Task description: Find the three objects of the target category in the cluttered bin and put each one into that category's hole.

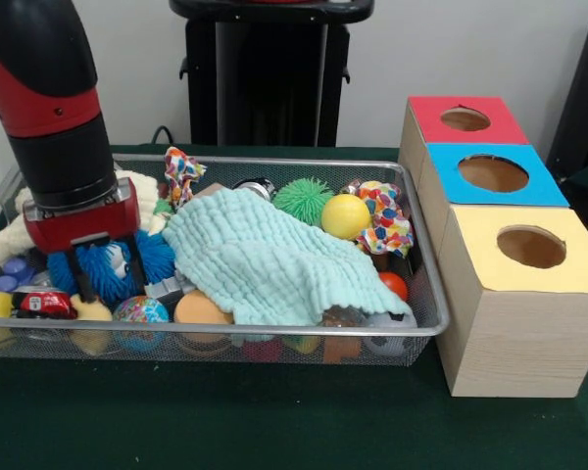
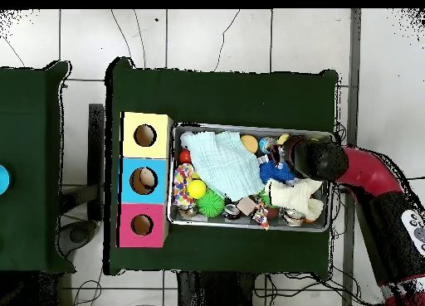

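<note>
A wire mesh bin (image 1: 274, 338) is packed with toys. My gripper (image 1: 108, 274) reaches down at the bin's left end in the front view. Its black fingers (image 1: 135, 266) stand open and hang in front of a blue fuzzy toy (image 1: 157, 257), one on each side of its middle. In the overhead view the arm's head hides the gripper, and only part of the blue fuzzy toy (image 2: 276, 172) shows. Three wooden boxes stand beside the bin, with a red-topped hole (image 1: 465, 118), a blue-topped hole (image 1: 493, 173) and a yellow-topped hole (image 1: 530, 247).
A mint cloth (image 1: 265, 259) covers the bin's middle. Around it lie a yellow ball (image 1: 345, 215), a green spiky ball (image 1: 303, 199), a patterned fabric toy (image 1: 384, 217), an orange ball (image 1: 200, 308), a red toy car (image 1: 44, 304) and a white fluffy cloth (image 2: 300, 196).
</note>
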`<action>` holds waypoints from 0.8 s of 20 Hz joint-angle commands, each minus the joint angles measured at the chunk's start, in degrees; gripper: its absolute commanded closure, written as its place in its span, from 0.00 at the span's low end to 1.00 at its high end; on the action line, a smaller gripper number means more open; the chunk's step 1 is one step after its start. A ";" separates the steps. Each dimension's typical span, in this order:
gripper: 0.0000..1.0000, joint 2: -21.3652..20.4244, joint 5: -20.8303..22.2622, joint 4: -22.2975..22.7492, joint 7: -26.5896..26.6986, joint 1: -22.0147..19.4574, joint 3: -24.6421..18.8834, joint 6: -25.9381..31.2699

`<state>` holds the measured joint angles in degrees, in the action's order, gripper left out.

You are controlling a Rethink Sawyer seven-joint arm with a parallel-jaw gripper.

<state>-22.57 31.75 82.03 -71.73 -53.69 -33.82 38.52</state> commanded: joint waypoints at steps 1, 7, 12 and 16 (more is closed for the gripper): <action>0.00 6.62 3.39 -0.06 2.94 -2.30 1.95 -4.01; 0.00 9.31 3.38 -1.82 4.49 -3.40 1.49 -4.38; 0.00 10.40 3.53 -2.41 5.29 -4.02 1.02 -4.79; 0.00 10.48 3.97 -2.24 4.61 -3.78 1.23 -5.97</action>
<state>-19.65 31.25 82.02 -71.73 -56.54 -34.14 36.34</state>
